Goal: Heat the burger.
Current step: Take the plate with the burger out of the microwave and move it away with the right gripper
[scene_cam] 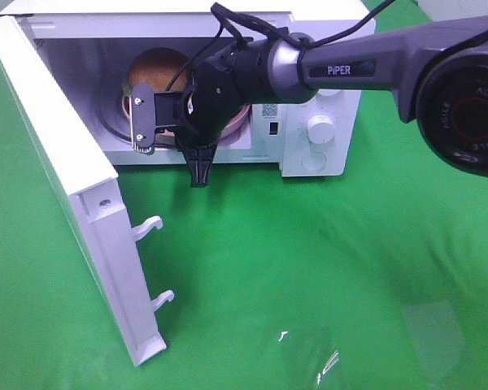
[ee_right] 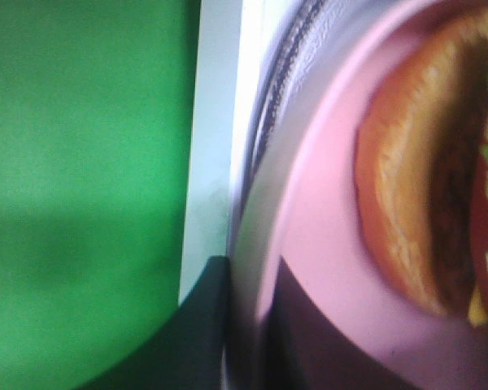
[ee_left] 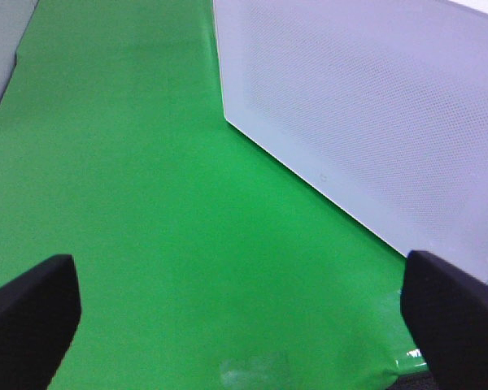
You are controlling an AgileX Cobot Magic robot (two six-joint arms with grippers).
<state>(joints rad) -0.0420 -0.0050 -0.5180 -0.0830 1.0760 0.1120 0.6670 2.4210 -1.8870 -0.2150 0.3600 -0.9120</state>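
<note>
The burger (scene_cam: 159, 65) sits on its pink plate (scene_cam: 241, 122) inside the open microwave (scene_cam: 342, 114). My right gripper (scene_cam: 199, 172) hangs just in front of the oven opening, turned so its fingers point down. They are closed on the rim of the plate. The blurred right wrist view shows the burger (ee_right: 415, 187) and the plate (ee_right: 325, 244) very close, with the right gripper (ee_right: 248, 341) at the oven's front sill. My left gripper (ee_left: 237, 268) is open over the green cloth beside the microwave door (ee_left: 374, 106). It is out of the high view.
The microwave door (scene_cam: 65, 162) stands swung wide open at the left, with two latch hooks (scene_cam: 150, 226) sticking out. A control knob (scene_cam: 320, 127) is on the oven's right panel. Green cloth (scene_cam: 325, 268) covers the table in front.
</note>
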